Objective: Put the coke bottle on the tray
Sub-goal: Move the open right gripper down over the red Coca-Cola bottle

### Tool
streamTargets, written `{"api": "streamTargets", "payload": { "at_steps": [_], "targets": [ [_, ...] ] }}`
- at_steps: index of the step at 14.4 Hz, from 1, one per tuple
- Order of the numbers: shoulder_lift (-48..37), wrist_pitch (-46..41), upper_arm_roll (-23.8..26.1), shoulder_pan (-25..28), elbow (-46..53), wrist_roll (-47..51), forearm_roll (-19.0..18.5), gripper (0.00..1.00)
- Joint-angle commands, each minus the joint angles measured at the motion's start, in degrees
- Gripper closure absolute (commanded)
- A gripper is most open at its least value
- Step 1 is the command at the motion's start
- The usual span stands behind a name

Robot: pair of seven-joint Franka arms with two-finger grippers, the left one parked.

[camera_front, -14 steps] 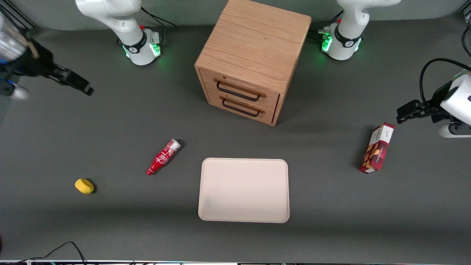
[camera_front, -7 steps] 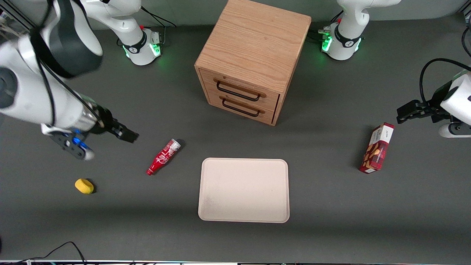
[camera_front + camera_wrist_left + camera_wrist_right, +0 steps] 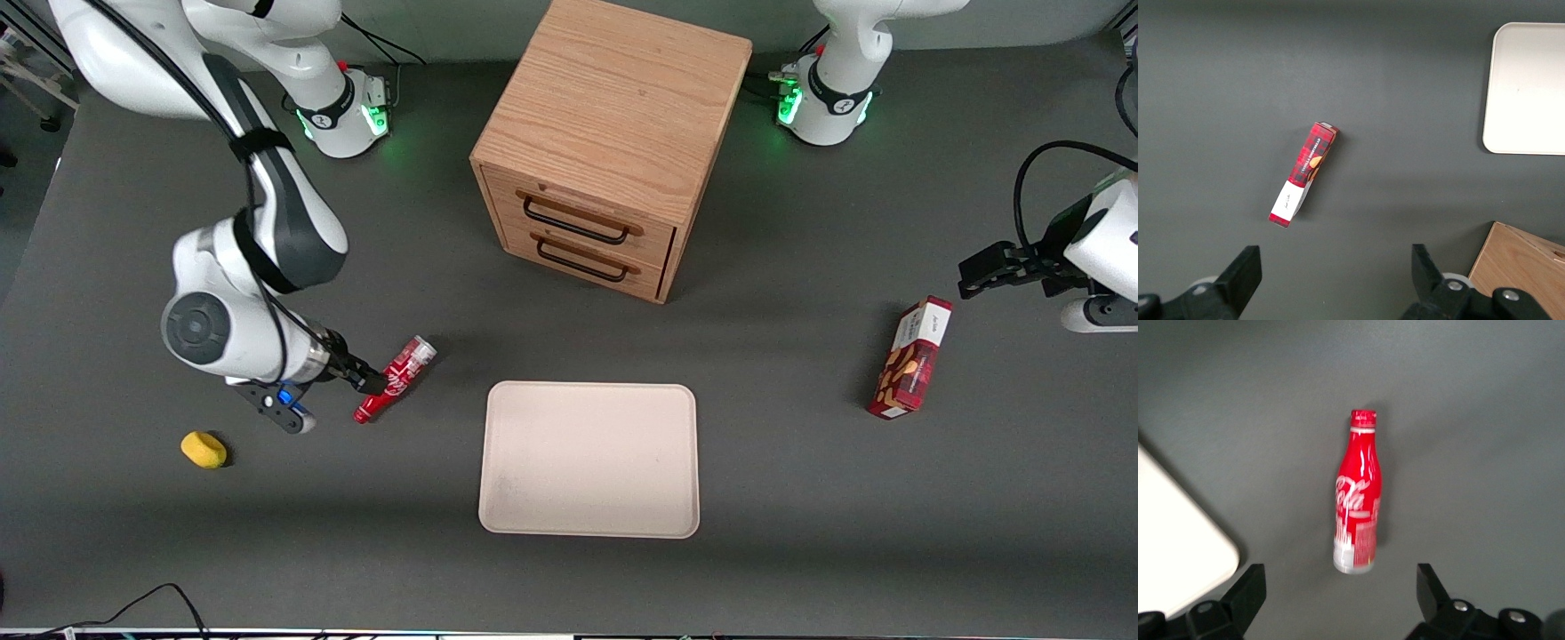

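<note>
The coke bottle point(image 3: 397, 377) lies on its side on the dark table, red with a white script logo, its silvery base pointing toward the cabinet and its red cap toward the front camera. It also shows in the right wrist view point(image 3: 1358, 495). My right gripper point(image 3: 366, 380) hovers over the bottle, open and empty, its fingers point(image 3: 1248, 590) spread wide to either side of the bottle's base end. The beige tray point(image 3: 589, 459) lies flat beside the bottle, toward the parked arm's end; its corner shows in the right wrist view point(image 3: 1171, 547).
A wooden two-drawer cabinet point(image 3: 605, 142) stands farther from the front camera than the tray. A yellow object point(image 3: 204, 449) lies toward the working arm's end. A red snack box point(image 3: 911, 357) lies toward the parked arm's end.
My right arm has swept in from the table's edge and come down over the coke bottle. The bottle and the tray have not moved.
</note>
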Motion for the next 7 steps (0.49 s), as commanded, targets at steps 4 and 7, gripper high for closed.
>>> {"api": "streamTargets", "payload": {
  "at_steps": [4, 7],
  "targets": [
    [4.2, 11.8, 0.4, 0.1, -6.2, 3.2, -3.4, 0.00],
    [6.9, 15.8, 0.4, 0.1, -7.1, 8.4, -7.0, 0.00]
  ]
}}
